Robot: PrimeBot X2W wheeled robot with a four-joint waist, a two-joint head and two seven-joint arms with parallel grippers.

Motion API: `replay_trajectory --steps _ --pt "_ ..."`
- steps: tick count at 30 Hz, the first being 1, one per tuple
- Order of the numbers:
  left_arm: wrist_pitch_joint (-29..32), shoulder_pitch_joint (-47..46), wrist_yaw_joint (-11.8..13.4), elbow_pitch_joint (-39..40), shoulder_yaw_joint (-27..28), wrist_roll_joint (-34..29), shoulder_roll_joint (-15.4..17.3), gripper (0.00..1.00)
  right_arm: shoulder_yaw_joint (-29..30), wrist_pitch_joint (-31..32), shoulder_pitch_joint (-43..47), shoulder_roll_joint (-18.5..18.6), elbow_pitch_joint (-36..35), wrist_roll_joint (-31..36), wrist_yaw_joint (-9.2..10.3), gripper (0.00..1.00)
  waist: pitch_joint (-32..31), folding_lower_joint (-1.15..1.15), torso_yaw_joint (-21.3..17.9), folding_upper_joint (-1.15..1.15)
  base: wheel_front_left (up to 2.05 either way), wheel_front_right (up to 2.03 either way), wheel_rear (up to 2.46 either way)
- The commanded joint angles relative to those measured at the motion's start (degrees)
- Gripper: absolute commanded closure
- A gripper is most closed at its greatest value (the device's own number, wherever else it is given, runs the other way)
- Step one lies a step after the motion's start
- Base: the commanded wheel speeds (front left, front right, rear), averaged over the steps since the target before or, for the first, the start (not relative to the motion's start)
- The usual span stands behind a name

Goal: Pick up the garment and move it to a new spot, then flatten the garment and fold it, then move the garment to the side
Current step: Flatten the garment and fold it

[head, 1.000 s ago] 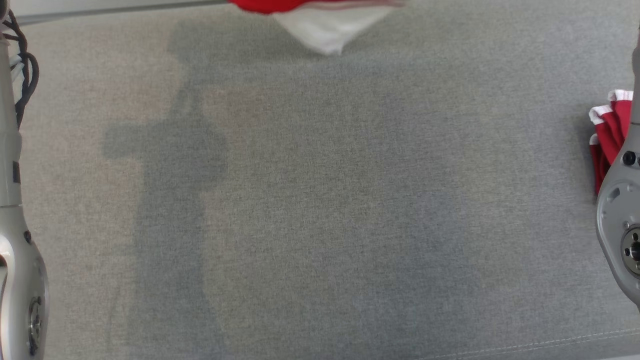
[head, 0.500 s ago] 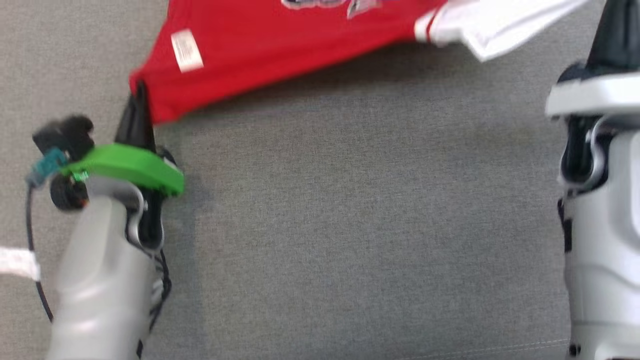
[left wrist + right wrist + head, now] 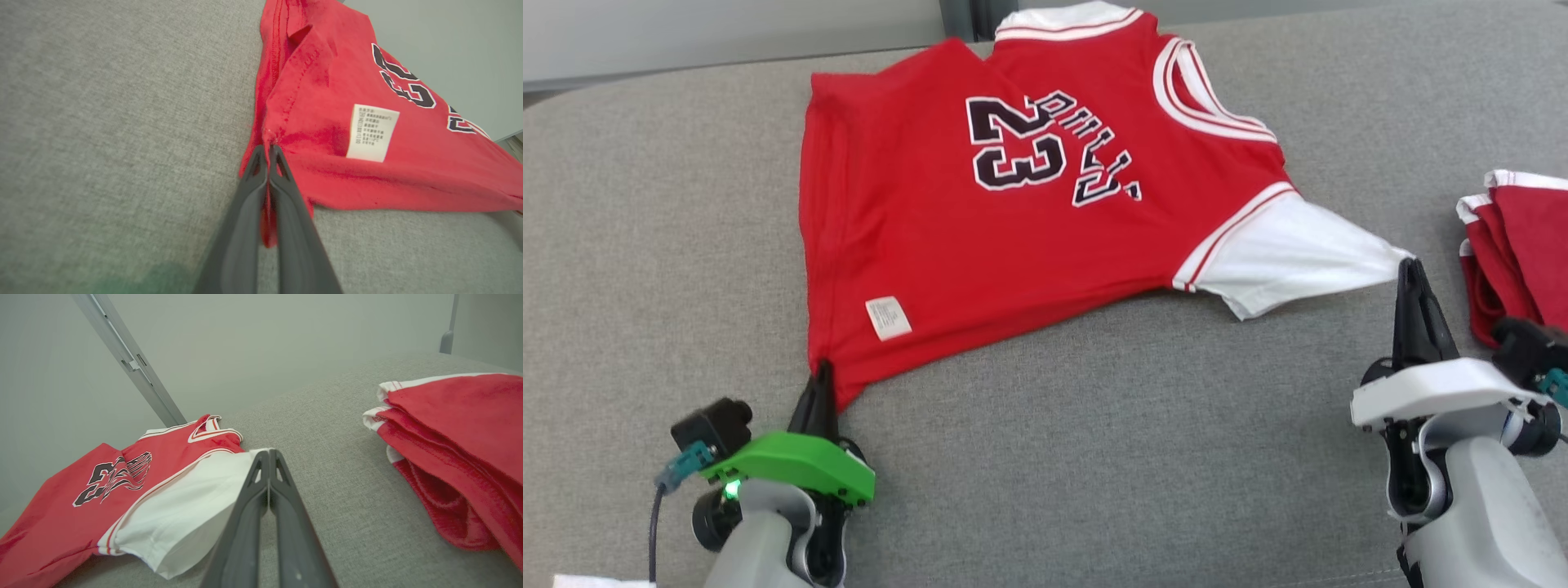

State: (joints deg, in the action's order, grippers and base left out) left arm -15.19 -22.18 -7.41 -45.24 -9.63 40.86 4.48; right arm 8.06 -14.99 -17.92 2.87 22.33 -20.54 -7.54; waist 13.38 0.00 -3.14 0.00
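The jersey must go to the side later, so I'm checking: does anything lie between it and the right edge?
Yes: a folded red-and-white pile lies right of the jersey, just beyond the right gripper pinching its white sleeve.

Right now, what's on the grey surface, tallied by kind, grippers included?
Spread-out jersey: 1
Folded red clothes pile: 1
Grippers: 2, left gripper and right gripper, each shut on the jersey
Total: 4

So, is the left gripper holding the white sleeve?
No, the jaws of the left gripper pinch the red hem corner; the right gripper has the white sleeve.
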Motion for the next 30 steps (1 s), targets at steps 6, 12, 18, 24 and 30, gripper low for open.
replay_trajectory --steps 6,12,18,24,30 --pt "0.11 9.13 -0.12 0.68 0.67 0.74 -0.71 1.00 -0.84 -0.26 7.38 0.17 2.72 -2.55 0.11 1.00 -10.58 0.00 -0.08 0.00 0.00 0.00 0.00" --pt "0.07 14.46 -0.12 1.84 1.92 0.48 -1.01 1.00 -2.38 -0.26 12.64 0.19 3.47 -3.50 0.11 1.00 -14.46 0.00 -0.29 0.00 0.00 0.00 0.00" --pt "0.07 19.27 -0.12 3.18 4.28 -0.15 -1.25 1.00 -2.49 -0.27 17.47 0.18 3.33 -4.20 0.11 1.00 -17.21 0.00 -1.07 0.00 0.00 0.00 0.00" --pt "0.07 23.06 -0.12 5.42 6.21 -0.87 -1.37 1.00 -3.33 -0.27 21.56 0.18 2.24 -4.75 0.11 1.00 -18.00 0.00 -1.49 0.00 0.00 0.00 0.00" --pt "0.07 23.29 -0.12 11.41 5.92 -2.72 -1.38 1.00 -5.17 -0.27 20.12 0.17 -0.95 -4.39 0.10 1.00 -16.85 0.00 -0.70 0.00 0.00 0.00 0.00"
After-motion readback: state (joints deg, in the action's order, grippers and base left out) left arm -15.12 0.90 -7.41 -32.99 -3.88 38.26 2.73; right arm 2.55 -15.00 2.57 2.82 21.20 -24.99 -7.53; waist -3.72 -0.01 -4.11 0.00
